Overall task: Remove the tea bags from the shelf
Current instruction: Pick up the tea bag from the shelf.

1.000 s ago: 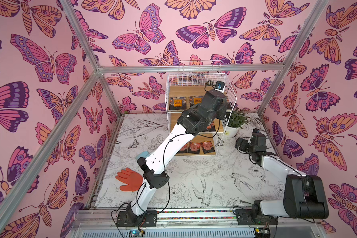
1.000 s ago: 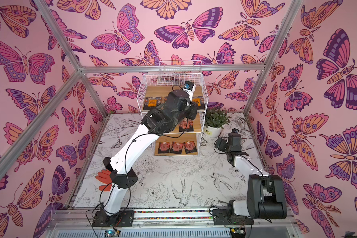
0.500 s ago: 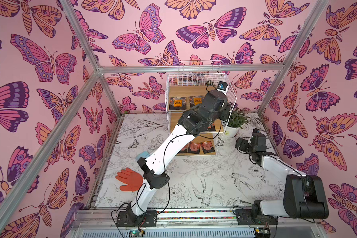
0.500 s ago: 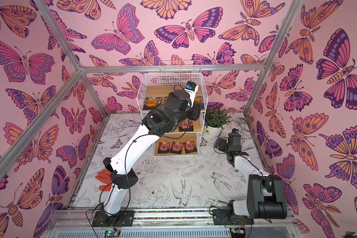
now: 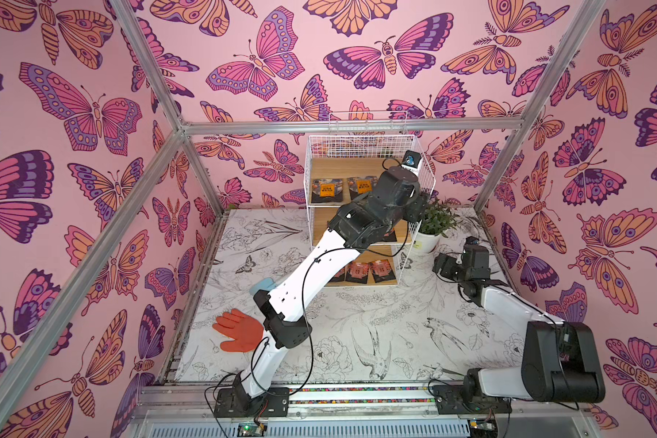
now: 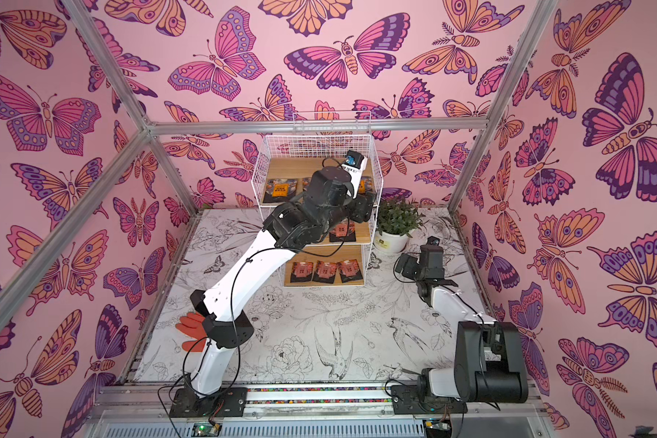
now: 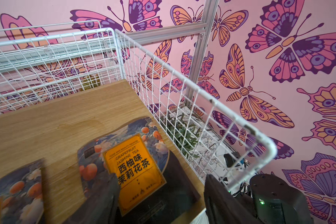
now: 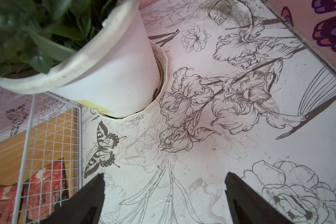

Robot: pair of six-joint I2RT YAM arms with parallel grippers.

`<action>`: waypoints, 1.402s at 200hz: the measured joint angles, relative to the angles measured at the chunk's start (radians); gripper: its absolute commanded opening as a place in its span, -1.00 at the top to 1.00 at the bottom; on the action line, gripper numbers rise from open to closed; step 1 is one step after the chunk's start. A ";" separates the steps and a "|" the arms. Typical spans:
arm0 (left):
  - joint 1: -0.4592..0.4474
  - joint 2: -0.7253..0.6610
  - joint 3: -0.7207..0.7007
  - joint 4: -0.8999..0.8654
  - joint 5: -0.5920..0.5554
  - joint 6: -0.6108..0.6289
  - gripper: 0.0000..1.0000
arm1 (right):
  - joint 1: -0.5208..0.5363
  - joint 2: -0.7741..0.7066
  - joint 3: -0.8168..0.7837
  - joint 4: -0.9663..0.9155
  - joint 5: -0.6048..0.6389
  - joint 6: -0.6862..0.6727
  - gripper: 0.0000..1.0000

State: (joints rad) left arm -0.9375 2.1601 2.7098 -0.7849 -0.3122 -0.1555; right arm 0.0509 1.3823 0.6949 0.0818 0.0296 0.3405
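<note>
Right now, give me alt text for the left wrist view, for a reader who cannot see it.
A tea bag with an orange grapefruit jasmine label lies flat on the shelf's top wooden board, framed by the open left claw. A second tea bag lies beside it, and white wire mesh rims the board, pink butterfly wall behind.

Tea bags (image 5: 327, 191) on shelf (image 5: 343, 167), pot (image 5: 425, 241) beside.
</note>
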 measured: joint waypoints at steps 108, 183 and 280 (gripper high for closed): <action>-0.003 0.006 -0.005 -0.002 -0.085 0.043 0.05 | 0.000 0.000 0.001 0.000 0.007 0.000 -0.98; 0.003 0.008 0.004 -0.007 -0.094 0.034 0.57 | 0.000 0.000 0.001 0.000 0.013 0.000 -0.98; 0.021 0.008 0.011 -0.012 -0.043 0.016 1.00 | 0.000 0.000 0.001 0.000 0.014 0.000 -0.98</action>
State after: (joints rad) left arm -0.9165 2.1685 2.7205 -0.7967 -0.3550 -0.1398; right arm 0.0509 1.3823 0.6956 0.0818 0.0441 0.3405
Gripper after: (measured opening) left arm 0.045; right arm 0.992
